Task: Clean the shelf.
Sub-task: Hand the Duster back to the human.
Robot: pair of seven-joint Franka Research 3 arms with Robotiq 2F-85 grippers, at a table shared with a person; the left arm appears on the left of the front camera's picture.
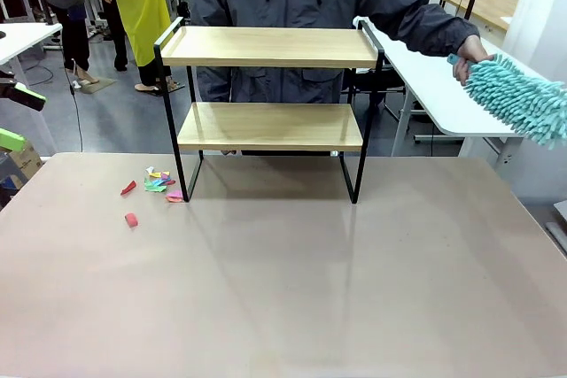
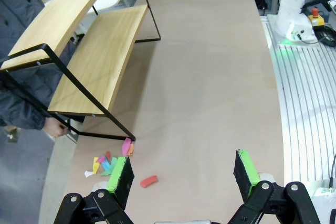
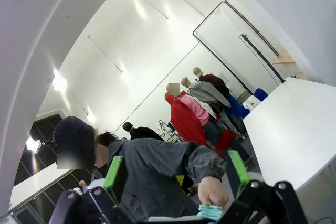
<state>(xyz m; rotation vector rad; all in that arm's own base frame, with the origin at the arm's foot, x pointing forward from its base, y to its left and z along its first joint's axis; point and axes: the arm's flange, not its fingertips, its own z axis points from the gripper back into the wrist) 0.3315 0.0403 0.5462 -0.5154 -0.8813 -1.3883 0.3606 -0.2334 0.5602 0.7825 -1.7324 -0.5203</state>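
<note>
The shelf (image 1: 270, 126) stands at the table's far middle, a two-tier rack with light wooden boards in a thin black frame; both boards look bare. In the left wrist view the shelf (image 2: 100, 51) lies upper left. My left gripper (image 2: 182, 174) hovers open and empty high at the table's left edge, well to the left of the coloured scraps; its green pads (image 1: 9, 139) peek in at the front view's left edge. Behind the shelf, a person's hand (image 1: 469, 57) holds a teal fluffy duster (image 1: 523, 104) out to the right. My right gripper (image 3: 176, 177) is open, and the duster (image 3: 210, 212) shows low between its fingers.
Small coloured paper scraps (image 1: 158, 183) and two red bits (image 1: 131, 219) lie on the table left of the shelf's front leg; the scraps (image 2: 107, 163) sit ahead of and well below my left finger. A white side table (image 1: 434, 86) stands at the right. Other people stand farther back.
</note>
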